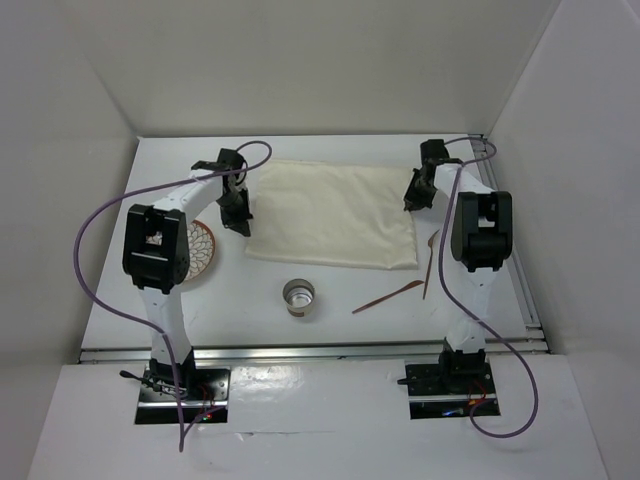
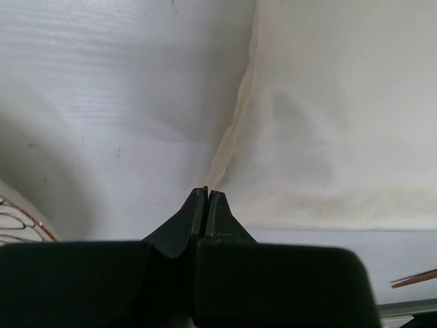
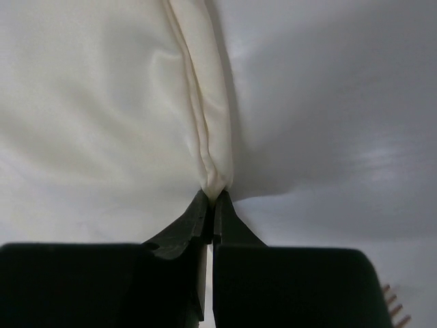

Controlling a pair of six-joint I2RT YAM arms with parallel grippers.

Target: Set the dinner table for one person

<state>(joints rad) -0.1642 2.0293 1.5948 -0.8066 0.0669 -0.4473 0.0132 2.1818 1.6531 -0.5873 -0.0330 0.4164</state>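
Note:
The dinner table is a white top with a cream cloth spread on its far half. My left gripper is at the cloth's left edge. In the left wrist view its jaws are shut, and the cloth's edge runs right into the tips. My right gripper is at the cloth's right edge. In the right wrist view it is shut on a bunched fold of the cloth, which is lifted a little off the table.
A red-patterned plate lies left of the cloth, partly under my left arm. A metal cup stands in front of the cloth. Two copper utensils lie at the front right. A metal rail runs along the near edge.

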